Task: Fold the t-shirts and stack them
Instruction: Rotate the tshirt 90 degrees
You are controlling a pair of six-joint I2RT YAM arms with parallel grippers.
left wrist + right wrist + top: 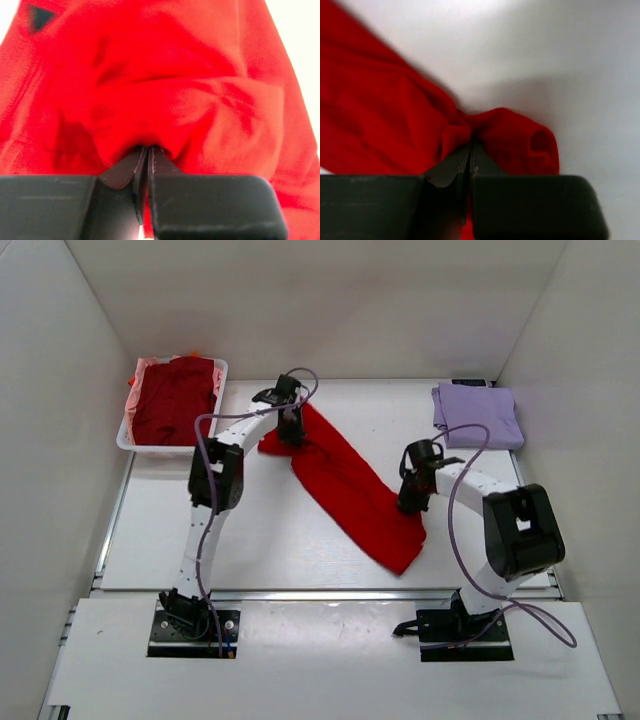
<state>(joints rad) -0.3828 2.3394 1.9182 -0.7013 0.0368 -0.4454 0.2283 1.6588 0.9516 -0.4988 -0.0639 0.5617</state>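
A bright red t-shirt (350,490) lies as a long band across the table, from back centre to the front right. My left gripper (291,432) is shut on its far end, where the red cloth (165,90) bunches over the jaws. My right gripper (411,502) is shut on the shirt's right edge, and a fold of red cloth (515,135) bulges over its fingers. A folded lavender t-shirt (477,415) lies at the back right. A dark maroon t-shirt (175,400) fills the basket, with pink cloth (140,375) beneath it.
The white plastic basket (124,440) stands at the back left. White walls close in the table on three sides. A metal rail (330,594) runs along the table's near edge, in front of the arm bases.
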